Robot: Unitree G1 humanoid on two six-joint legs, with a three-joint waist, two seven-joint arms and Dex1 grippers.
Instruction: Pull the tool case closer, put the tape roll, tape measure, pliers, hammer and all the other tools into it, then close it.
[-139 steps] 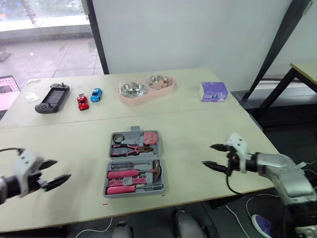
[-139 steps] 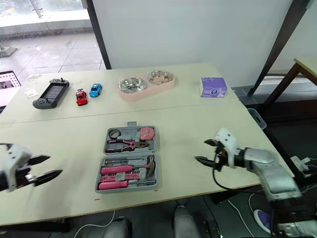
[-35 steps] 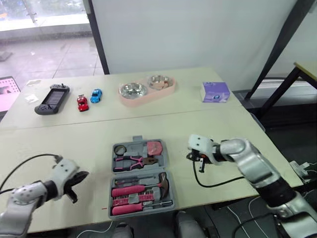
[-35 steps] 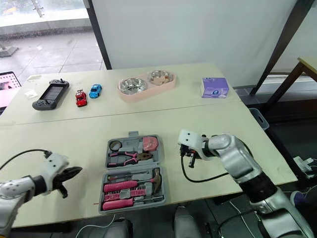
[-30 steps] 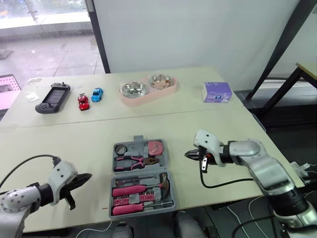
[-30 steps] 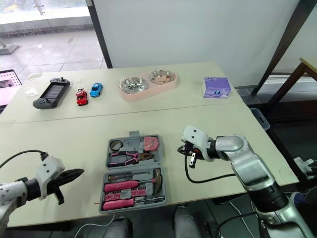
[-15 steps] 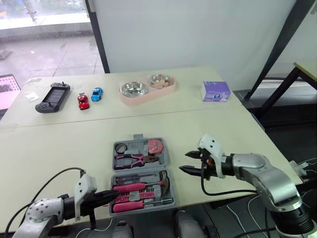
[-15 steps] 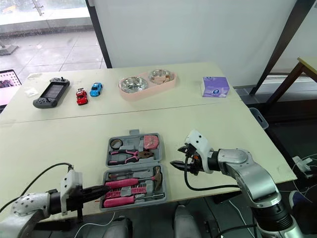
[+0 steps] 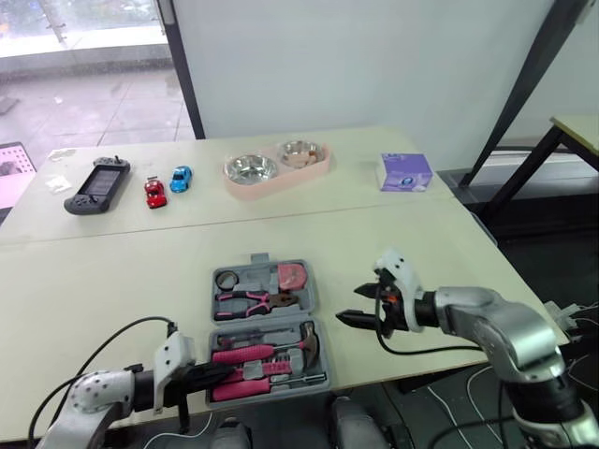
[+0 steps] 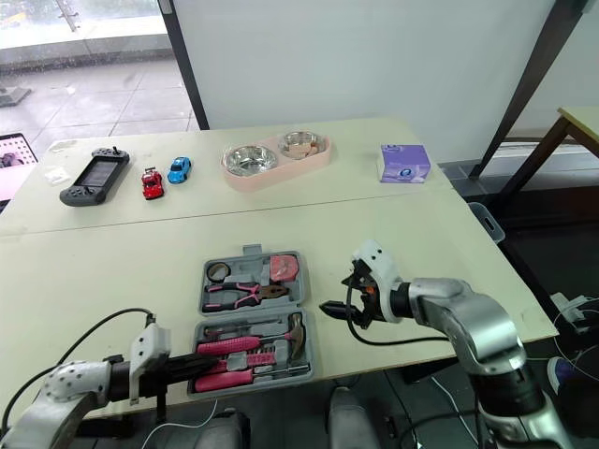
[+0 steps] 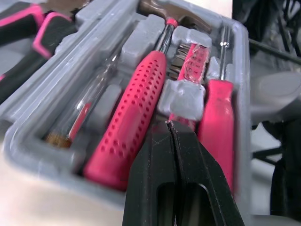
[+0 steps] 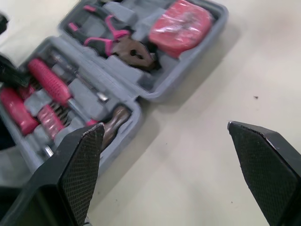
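At the near-left corner of the tool case (image 9: pixel 265 319): left gripper (image 9: pixel 225 372), fingers pressed together on nothing, tips over the near half between the pink hammer (image 9: pixel 253 353) handle and a pink-handled driver (image 11: pixel 217 117); touching or not, cannot tell. Just off the case's right side, level with the hinge: right gripper (image 9: pixel 353 304), fingers spread wide and empty, pointing left at the case, parted from it by a strip of bare table (image 9: pixel 421 243).

Case lying open and flat, long axis running away from the robot, hinge crosswise between the two halves. Packed already, by the look of it: hammer and drivers in the near half; pliers (image 9: pixel 253 301), tape measure (image 9: pixel 293 276) and tape roll (image 9: pixel 226 280) in the far half; no loose tool seen on the table.

Likely left to do: folding one half over the other about that hinge. Nearer to the near half, the left gripper; nearer to the hinge end and far half, the right.

Little margin toward the robot, the near half sitting close to the table's front edge. Plenty of bare surface to either side; bowls (image 9: pixel 251 169), toy cars (image 9: pixel 155 193), game controller (image 9: pixel 98 186) and purple box (image 9: pixel 404 172) well beyond the far half.
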